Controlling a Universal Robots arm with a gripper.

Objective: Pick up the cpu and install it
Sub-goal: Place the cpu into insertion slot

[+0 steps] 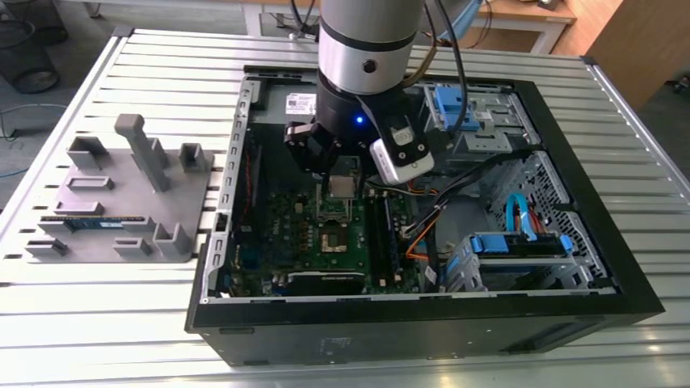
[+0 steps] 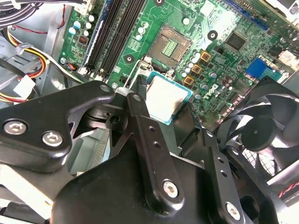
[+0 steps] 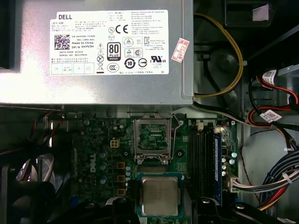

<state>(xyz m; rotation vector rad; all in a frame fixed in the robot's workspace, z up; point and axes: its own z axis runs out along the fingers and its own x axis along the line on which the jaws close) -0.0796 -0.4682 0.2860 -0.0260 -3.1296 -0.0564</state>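
The gripper [image 2: 164, 103], matte black with bolted linkage arms, is narrowed onto the cpu [image 2: 169, 99]; its fingers [image 2: 140, 93] press two opposite edges, and the flat square chip, a brushed silver lid on a thin teal rim, sits level between them; in the first wrist view the chip hangs just short of the open socket [image 3: 152, 139], seemingly above the board rather than touching it; the socket's steel frame is a hollow rectangle on the green motherboard [image 3: 103, 154]; beside it run dark memory slots [image 3: 203, 151]; beyond lies the grey sheet-metal power supply [image 3: 28, 84], all inside the black computer case [image 1: 431, 311] on a ribbed metal table [image 1: 108, 339].
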